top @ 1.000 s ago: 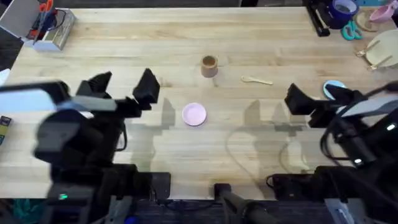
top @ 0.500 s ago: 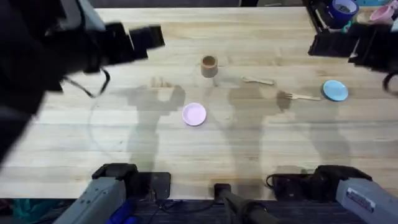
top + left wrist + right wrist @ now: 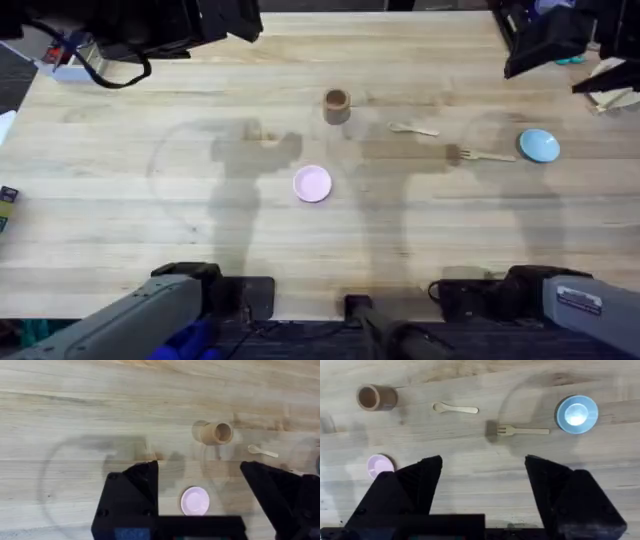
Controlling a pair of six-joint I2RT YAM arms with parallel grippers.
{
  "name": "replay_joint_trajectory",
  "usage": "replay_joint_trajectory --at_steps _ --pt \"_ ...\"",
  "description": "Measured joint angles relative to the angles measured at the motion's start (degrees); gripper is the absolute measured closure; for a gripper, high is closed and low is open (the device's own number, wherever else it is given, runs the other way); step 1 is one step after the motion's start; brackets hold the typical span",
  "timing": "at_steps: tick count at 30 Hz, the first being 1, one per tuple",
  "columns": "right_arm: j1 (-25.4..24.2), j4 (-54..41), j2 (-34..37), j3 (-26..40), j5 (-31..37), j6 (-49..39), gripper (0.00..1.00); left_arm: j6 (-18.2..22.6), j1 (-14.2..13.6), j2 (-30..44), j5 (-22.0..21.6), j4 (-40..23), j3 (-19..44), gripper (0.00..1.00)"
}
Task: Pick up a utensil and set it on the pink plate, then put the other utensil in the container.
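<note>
The fork (image 3: 485, 155) lies flat right of centre, tines toward the middle, also seen in the right wrist view as the fork (image 3: 522, 431). Behind it lies the spoon (image 3: 413, 128) (image 3: 455, 408) (image 3: 262, 451), just right of the upright brown cup (image 3: 336, 105) (image 3: 215, 433) (image 3: 372, 397). The pink plate (image 3: 312, 184) (image 3: 194, 500) (image 3: 380, 465) sits bare at the centre. My left gripper (image 3: 232, 18) (image 3: 200, 497) hangs high over the far left, open and holding nothing. High over the far right, my right gripper (image 3: 545, 40) (image 3: 482, 480) is open too.
A light-blue plate (image 3: 539, 145) sits just right of the fork's handle. Tape, scissors and a beige plate (image 3: 612, 85) crowd the far right corner. A box of tools (image 3: 75, 50) stands at the far left corner.
Both arms have lifted from lower over the far half of the table to high over its far corners. This uncovered the fork and the light-blue plate. No object moved.
</note>
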Motion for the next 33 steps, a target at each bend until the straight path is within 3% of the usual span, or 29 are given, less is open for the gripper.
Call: replay_joint_trajectory --at_steps 13,14,26,33 --pt "0.0 0.63 0.0 0.14 0.11 -2.41 0.006 0.0 0.0 -0.02 0.01 -0.32 0.06 0.008" --pt "0.0 -0.23 0.01 0.14 2.32 -9.53 0.006 0.0 0.0 -0.02 0.01 -0.32 0.06 0.008" --pt "0.0 -0.41 0.02 0.14 16.37 -34.77 0.005 0.0 0.0 -0.02 0.01 -0.26 0.06 0.008" --pt "-0.05 -0.18 0.02 0.14 19.34 -49.28 0.005 0.0 0.0 -0.02 -0.02 -0.09 0.06 0.008"
